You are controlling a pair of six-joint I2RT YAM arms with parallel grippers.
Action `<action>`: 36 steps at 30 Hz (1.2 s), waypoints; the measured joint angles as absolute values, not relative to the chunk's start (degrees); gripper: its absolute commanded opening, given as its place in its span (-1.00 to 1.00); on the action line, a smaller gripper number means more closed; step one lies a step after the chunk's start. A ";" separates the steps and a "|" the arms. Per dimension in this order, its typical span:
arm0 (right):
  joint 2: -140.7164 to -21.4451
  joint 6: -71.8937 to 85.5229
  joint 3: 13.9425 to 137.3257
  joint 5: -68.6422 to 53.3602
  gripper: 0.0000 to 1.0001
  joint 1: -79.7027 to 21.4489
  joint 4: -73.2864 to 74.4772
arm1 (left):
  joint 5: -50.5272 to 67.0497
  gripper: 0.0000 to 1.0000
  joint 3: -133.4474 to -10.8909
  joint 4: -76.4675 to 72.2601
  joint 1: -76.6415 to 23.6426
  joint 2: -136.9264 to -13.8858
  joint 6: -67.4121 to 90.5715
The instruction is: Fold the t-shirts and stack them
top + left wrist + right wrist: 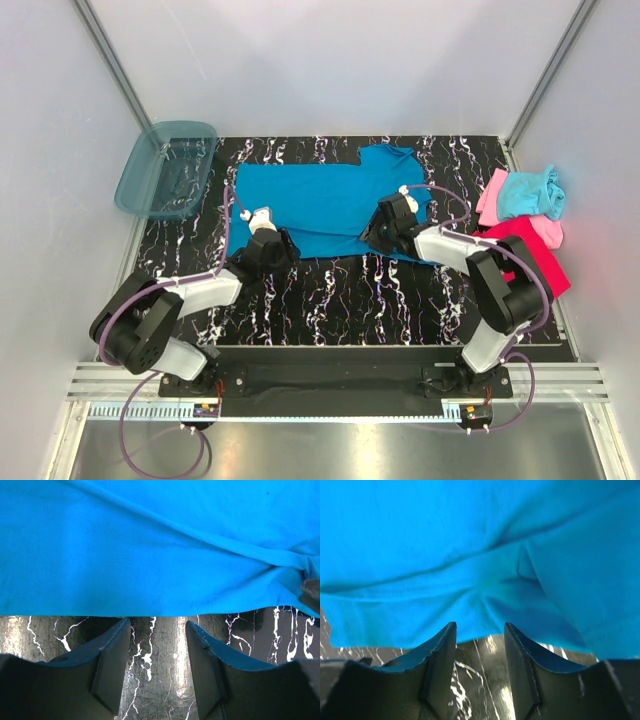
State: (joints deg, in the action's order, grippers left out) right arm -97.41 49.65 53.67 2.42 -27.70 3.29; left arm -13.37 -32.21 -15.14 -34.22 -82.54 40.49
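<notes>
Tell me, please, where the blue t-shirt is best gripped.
The blue t-shirt probably by its near edge, from the robot's side, low along the table: it lies spread flat, and that edge faces the open left gripper and right gripper.

Spread tee (pixel 320 205) lies flat on table (pixel 330 300), centre to far side. Bin (pixel 165 170) at far-left corner, left of spread tee. Tee pile (pixel 525 215) at right edge, apart. L gripper (pixel 262 222) at spread tee's near-left edge, R gripper (pixel 395 215) at near-right.

Black marbled tabletop (pixel 330 290) between plain pale walls (pixel 330 60), metal corner posts (pixel 104 62)
</notes>
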 measured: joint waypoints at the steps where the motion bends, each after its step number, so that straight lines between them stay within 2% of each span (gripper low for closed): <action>1: -98.26 49.36 54.43 2.63 0.01 -27.70 3.25 | -13.39 0.04 -32.21 -15.14 -34.22 -82.54 40.47; 9: -104.09 47.59 59.46 4.08 0.00 -27.38 4.25 | -13.56 0.04 -31.51 -15.14 -34.22 -82.50 40.34; 17: -104.55 46.94 59.27 4.10 0.00 -25.80 4.73 | -13.69 0.04 -31.38 -15.14 -34.22 -82.43 40.32; 36: -96.03 46.37 50.11 3.66 0.01 -24.47 6.70 | -14.59 0.04 -31.38 -15.14 -34.22 -81.67 40.32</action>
